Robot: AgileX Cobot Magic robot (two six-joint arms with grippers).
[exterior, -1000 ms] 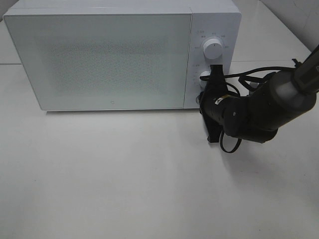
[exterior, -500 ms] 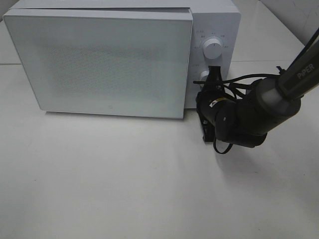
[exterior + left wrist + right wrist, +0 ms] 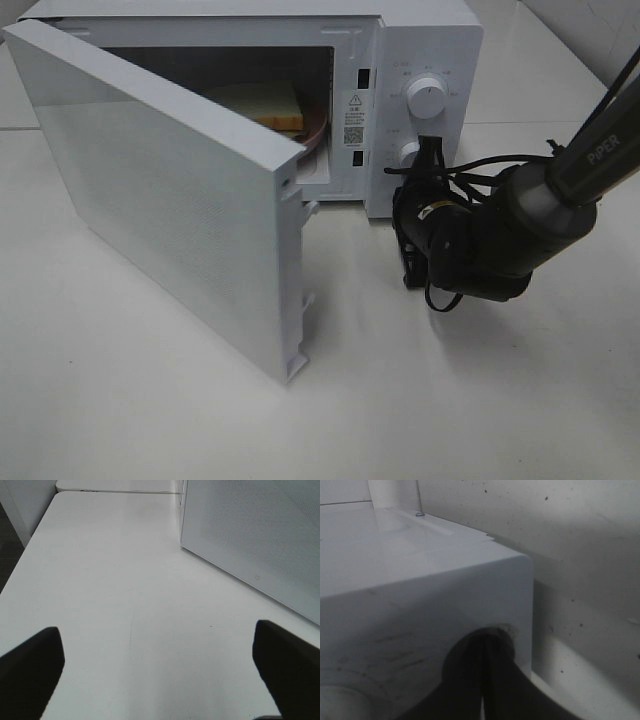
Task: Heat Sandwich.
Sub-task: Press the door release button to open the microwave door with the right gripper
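The sandwich (image 3: 262, 104), thick white bread with a tan crust, lies inside the white microwave (image 3: 430, 40) on a pink plate (image 3: 316, 132); the door hides most of it. The microwave door (image 3: 170, 190) stands swung out toward the front left. My right gripper (image 3: 428, 158) is shut with nothing in it, its tips against the lower control panel beside the lower knob (image 3: 409, 152). In the right wrist view the closed fingers (image 3: 481, 650) press on the panel's face (image 3: 420, 595). My left gripper (image 3: 160, 680) hangs open over bare table, empty, with the door (image 3: 260, 540) ahead of it.
The upper knob (image 3: 428, 98) sits above my right gripper. The open door's bottom corner (image 3: 290, 370) juts far over the white table (image 3: 450, 400). A black cable (image 3: 500, 160) loops off the right arm near the microwave's right side.
The microwave door has gone from shut to partly open, baring part of the sandwich and plate. My right arm has shifted slightly left and stays at the lower panel.
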